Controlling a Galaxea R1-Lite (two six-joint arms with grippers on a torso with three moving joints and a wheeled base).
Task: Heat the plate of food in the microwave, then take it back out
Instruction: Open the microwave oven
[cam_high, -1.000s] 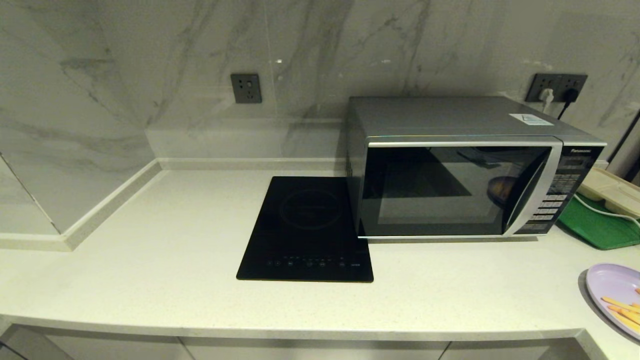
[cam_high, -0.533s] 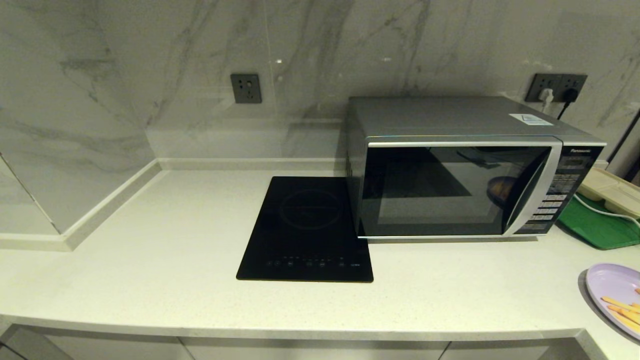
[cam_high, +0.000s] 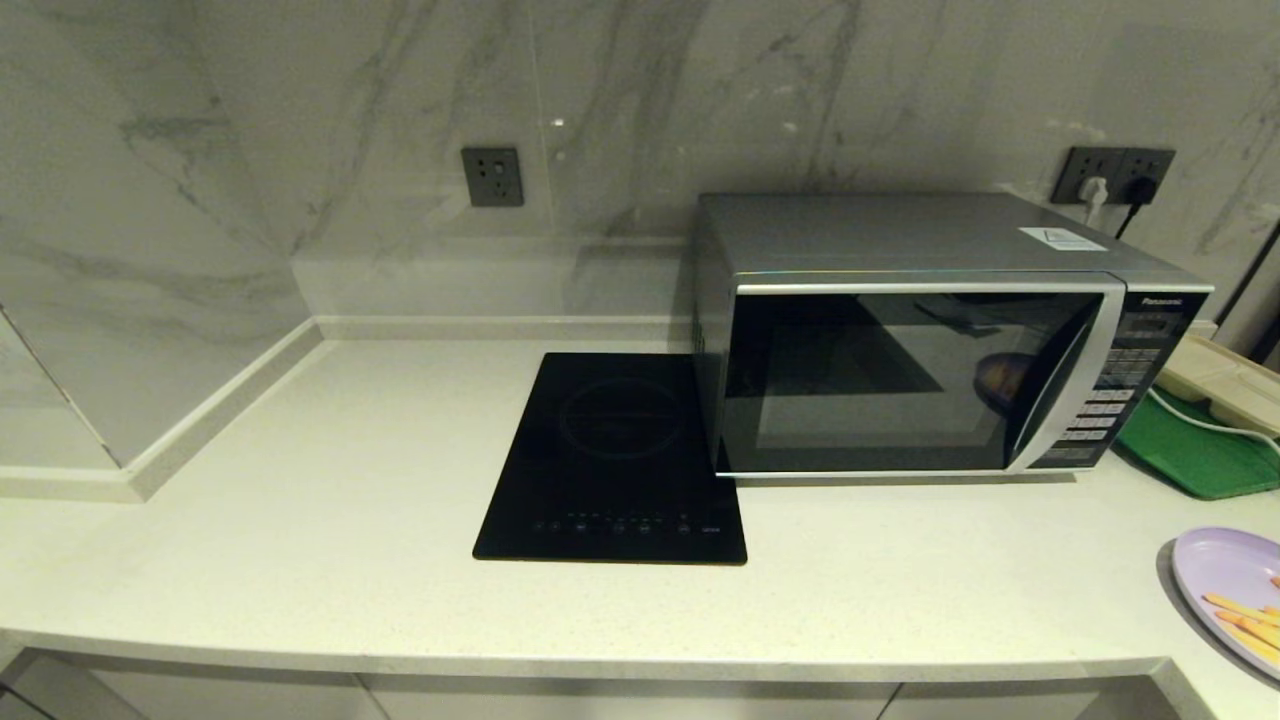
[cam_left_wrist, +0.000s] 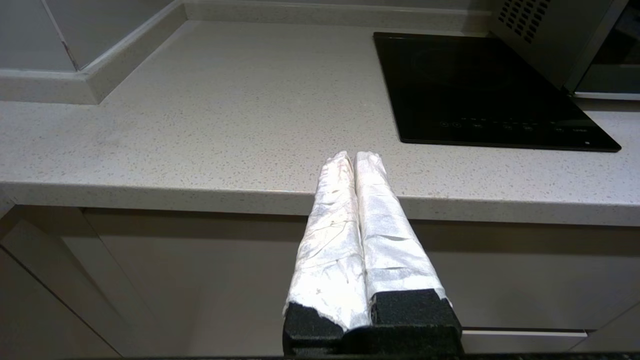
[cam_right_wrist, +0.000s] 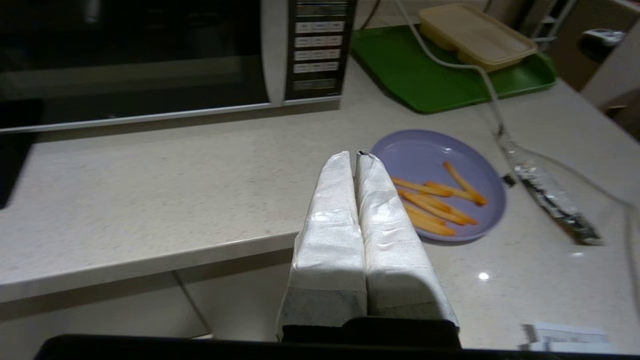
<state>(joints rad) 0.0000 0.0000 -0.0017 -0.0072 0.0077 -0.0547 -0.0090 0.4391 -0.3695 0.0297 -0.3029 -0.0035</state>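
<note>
While closed, microwave (cam_high: 920, 350) beside cooktop (cam_high: 615, 455)

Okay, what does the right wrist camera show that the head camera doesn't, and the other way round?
Only the right wrist view shows the right end effector, shut and empty at the counter edge short of the plate of fries, plus a power strip lying beside the plate. Only the head view shows the wall sockets and the whole black cooktop. Both show the microwave with its door closed, the green tray and the beige container.
</note>
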